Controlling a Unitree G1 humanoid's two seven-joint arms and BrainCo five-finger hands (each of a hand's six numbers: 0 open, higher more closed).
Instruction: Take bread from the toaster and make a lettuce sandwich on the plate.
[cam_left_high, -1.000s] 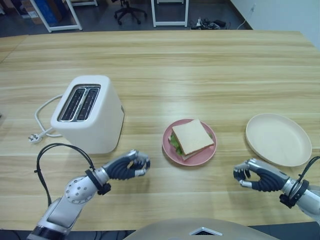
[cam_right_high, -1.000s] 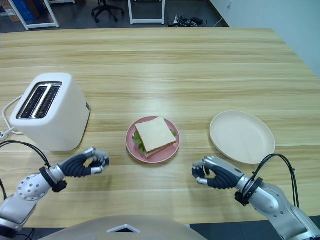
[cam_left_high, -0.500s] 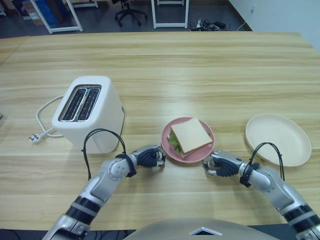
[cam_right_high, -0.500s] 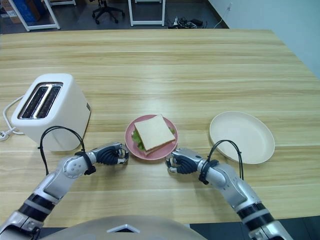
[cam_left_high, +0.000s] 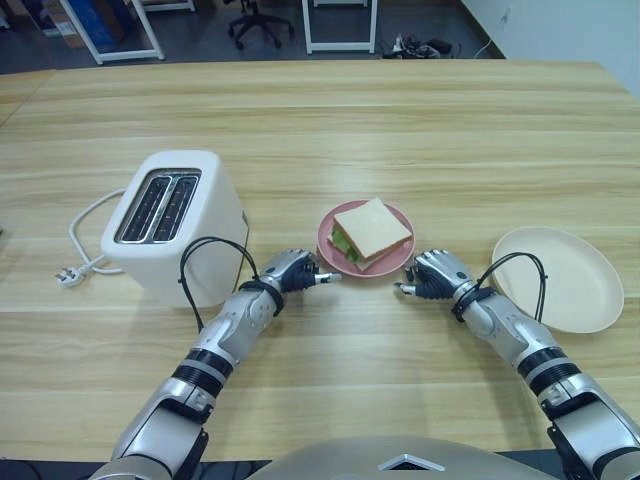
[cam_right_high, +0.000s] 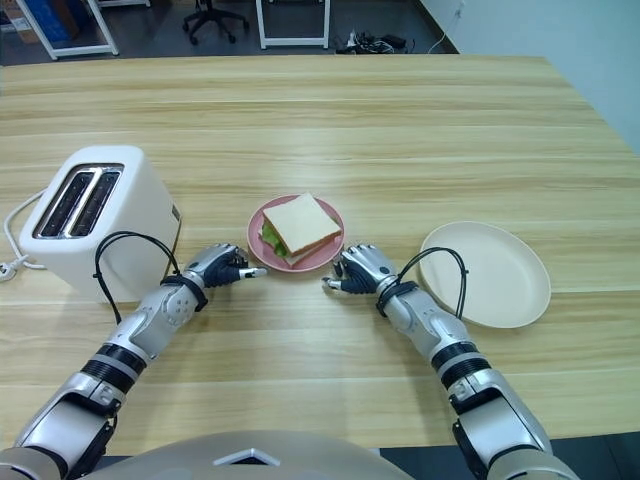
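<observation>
A sandwich of white bread with green lettuce showing at its edge lies on a small pink plate in the middle of the table. My left hand rests on the table just near-left of that plate, fingers curled, holding nothing. My right hand sits just near-right of the plate, also curled and empty. Whether either hand touches the rim I cannot tell. The white toaster stands to the left, and its two slots look dark.
A larger cream plate with nothing on it lies to the right of my right hand. The toaster's white cord and plug trail off to the left. Bare wooden tabletop stretches behind the plates.
Both hands came in from the near table edge to either side of the pink plate. The plate with the sandwich has slid away from me, toward the table's middle.
</observation>
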